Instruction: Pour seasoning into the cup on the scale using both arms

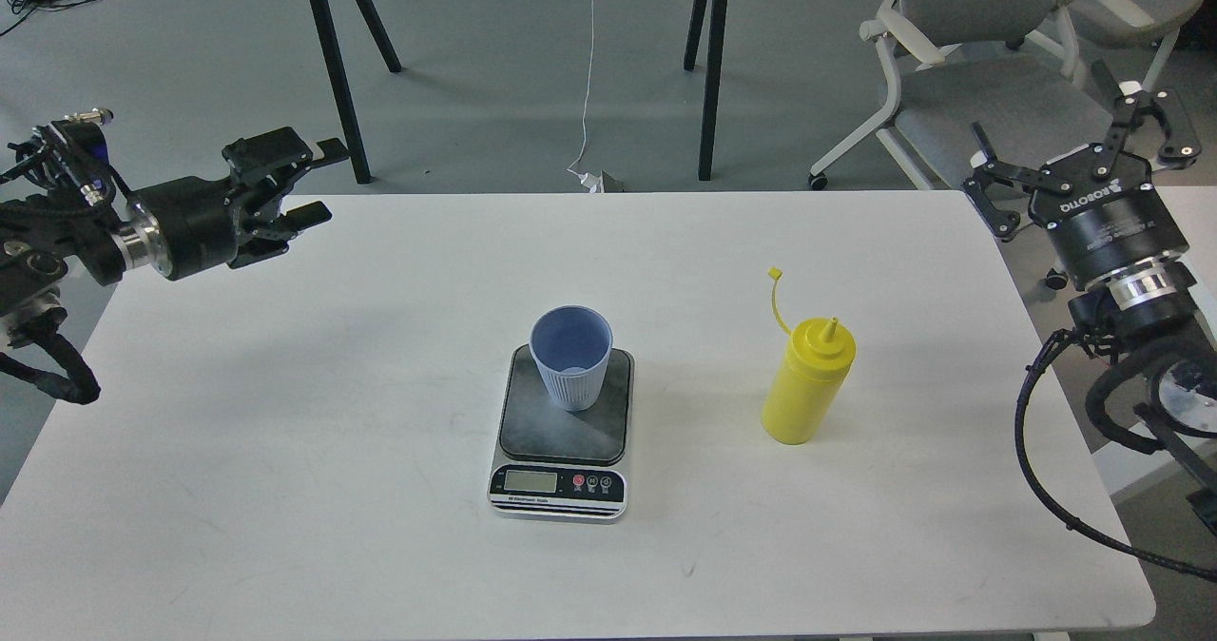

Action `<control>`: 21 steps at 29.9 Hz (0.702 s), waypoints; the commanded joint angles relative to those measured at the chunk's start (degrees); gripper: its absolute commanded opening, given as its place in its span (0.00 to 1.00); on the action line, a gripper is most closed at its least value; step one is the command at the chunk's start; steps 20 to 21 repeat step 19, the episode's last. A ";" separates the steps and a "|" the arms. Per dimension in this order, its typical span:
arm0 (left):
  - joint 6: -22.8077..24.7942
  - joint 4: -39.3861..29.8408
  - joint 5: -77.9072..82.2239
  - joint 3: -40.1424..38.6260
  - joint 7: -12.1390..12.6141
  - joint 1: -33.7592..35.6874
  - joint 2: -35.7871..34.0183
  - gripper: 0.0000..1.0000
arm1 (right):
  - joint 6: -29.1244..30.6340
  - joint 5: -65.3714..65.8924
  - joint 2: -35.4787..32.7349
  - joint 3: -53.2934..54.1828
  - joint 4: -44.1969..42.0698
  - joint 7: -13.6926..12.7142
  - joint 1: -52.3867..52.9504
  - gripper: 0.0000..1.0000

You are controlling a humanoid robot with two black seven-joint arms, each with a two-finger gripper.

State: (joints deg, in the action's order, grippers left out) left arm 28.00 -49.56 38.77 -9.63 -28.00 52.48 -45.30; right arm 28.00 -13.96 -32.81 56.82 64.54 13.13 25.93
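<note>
The pale blue ribbed cup [570, 358] stands upright on the dark platform of the scale [532, 427], in the middle of the white table [285, 451]. The yellow squeeze bottle [807, 384] stands upright to the right of the scale, its small cap hanging off on its tether. My left gripper [323, 182] is open and empty over the table's far left corner, far from the cup. My right gripper [1041, 113], marked ROBOTIQ, is open and empty, held high beyond the table's far right corner, well away from the bottle.
A grey chair with a white frame [998, 99] stands behind the right gripper. The black legs of a stand [333, 70] are on the floor behind the table. The corner of a second white table [1184, 223] shows at the right edge.
</note>
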 commanded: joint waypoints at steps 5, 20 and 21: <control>0.00 -0.01 -4.58 -1.61 0.00 -0.45 1.00 0.99 | 0.00 2.00 4.15 -6.19 -8.37 -0.03 8.88 0.99; 0.00 1.31 -5.29 -3.03 0.00 -0.62 1.97 0.99 | 0.00 3.33 5.56 -6.72 -10.22 0.15 8.97 0.99; 0.00 1.31 -5.29 -3.03 0.00 -0.62 1.97 0.99 | 0.00 3.33 5.56 -6.72 -10.22 0.15 8.97 0.99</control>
